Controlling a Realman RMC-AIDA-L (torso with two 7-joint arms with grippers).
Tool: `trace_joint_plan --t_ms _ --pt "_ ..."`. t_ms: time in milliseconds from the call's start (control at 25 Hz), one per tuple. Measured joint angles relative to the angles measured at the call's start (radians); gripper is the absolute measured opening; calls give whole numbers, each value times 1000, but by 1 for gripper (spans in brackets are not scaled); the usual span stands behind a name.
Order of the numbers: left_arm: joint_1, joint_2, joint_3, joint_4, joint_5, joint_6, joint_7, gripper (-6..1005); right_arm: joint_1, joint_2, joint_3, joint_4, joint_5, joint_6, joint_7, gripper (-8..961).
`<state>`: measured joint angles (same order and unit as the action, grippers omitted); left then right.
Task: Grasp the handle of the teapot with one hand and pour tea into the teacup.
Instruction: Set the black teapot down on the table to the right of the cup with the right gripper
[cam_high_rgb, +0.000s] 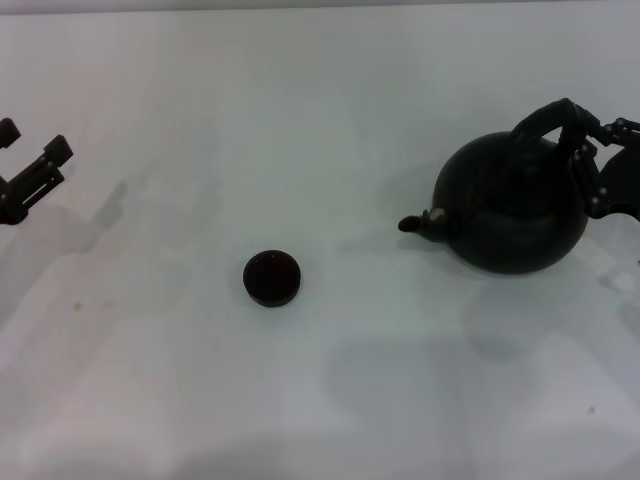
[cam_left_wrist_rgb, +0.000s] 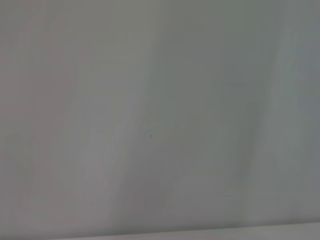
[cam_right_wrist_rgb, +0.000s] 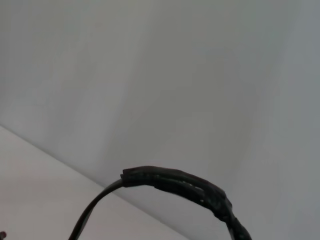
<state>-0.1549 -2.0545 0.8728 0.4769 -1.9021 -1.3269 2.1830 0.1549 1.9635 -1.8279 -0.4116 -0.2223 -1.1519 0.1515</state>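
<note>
Bright, washed-out light; soft, faint shadows spread from the teapot (cam_high_rgb: 510, 205) across the white table (cam_high_rgb: 320, 400); wrist views are blurred.

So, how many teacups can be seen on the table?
1. The teacup stands alone on the table, apart from the teapot on its right. None seems hidden.

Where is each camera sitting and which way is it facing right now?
Head view: high, looking forward and down at the white table, teacup and teapot; left gripper at the left edge, right gripper at the handle.
Left wrist view: only bare pale surface, no robot parts.
Right wrist view: close above the handle, shared with the head view.
</note>
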Motion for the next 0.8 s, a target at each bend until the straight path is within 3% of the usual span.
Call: trace_joint_plan --t_ms 240,480,720,800 --pt "0 -4 0 -1 0 2 0 775 3 3 17 13 3 0 -4 135" --pt "0 -5 0 -1 0 3 0 774 3 23 63 25 1 0 -32 202" --pt "0 -4 -1 -1 0 3 0 774 12 24 64 41 1 1 -21 391" --pt "-1 -3 -3 -1 0 3 0 774 15 24 64 49 1 3 12 395"
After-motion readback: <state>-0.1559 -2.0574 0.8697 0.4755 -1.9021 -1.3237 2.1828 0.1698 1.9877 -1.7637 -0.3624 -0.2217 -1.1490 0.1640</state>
